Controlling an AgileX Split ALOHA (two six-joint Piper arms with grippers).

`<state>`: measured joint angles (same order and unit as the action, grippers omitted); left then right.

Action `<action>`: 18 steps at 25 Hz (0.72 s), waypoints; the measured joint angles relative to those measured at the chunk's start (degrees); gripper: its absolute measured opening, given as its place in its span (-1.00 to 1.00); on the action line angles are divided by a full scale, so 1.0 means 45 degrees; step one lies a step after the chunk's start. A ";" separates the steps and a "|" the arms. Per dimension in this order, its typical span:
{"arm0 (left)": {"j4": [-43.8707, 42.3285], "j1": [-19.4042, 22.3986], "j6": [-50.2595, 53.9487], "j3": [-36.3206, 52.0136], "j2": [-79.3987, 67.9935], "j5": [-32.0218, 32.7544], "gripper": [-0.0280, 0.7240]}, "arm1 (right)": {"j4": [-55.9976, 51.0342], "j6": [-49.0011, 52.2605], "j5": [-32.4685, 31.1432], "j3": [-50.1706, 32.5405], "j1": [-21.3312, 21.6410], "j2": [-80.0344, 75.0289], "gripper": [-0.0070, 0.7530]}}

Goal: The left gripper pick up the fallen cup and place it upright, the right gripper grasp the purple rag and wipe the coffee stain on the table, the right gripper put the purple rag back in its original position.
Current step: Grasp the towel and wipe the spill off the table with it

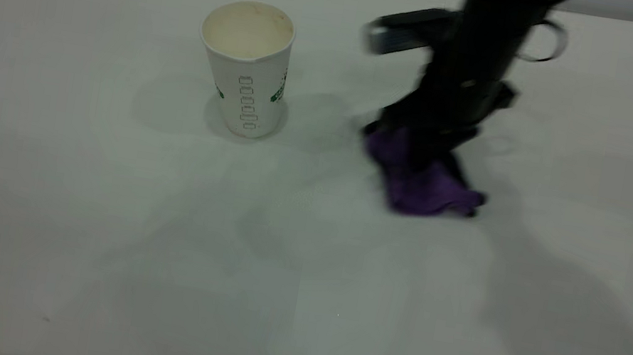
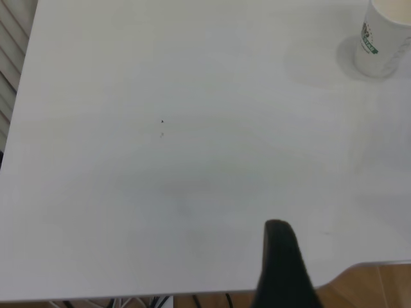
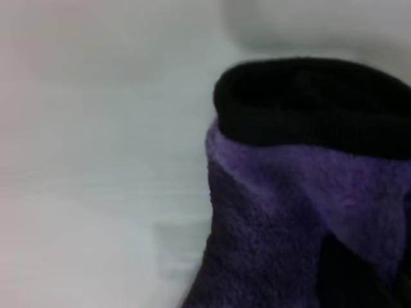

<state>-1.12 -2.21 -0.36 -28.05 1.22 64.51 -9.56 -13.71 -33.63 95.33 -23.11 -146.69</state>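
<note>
1. One cup (image 1: 247,68) is standing upright on the table (image 1: 63,213).
2. Right of the cup, the right gripper (image 1: 424,140) is clamping the rag (image 1: 420,181) against the table.
3. Left gripper (image 2: 282,269): state cannot be told.

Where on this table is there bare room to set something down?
The whole near half of the table is bare, and so is the stretch left of the cup. It is crowded only where the right hand presses the purple rag.

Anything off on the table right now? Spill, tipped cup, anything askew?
Nothing stands out. The cup stands upright, the right gripper presses the bunched purple rag onto the table, and no coffee stain shows.
</note>
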 joint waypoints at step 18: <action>0.0000 0.0000 0.0000 0.0000 0.0000 0.0000 0.49 | -0.0176 -0.0254 -0.1201 0.0020 0.2765 0.0040 -0.77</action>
<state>-1.12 -2.21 -0.36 -28.05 1.22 64.51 -10.36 -14.86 -39.04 95.41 -10.67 -146.51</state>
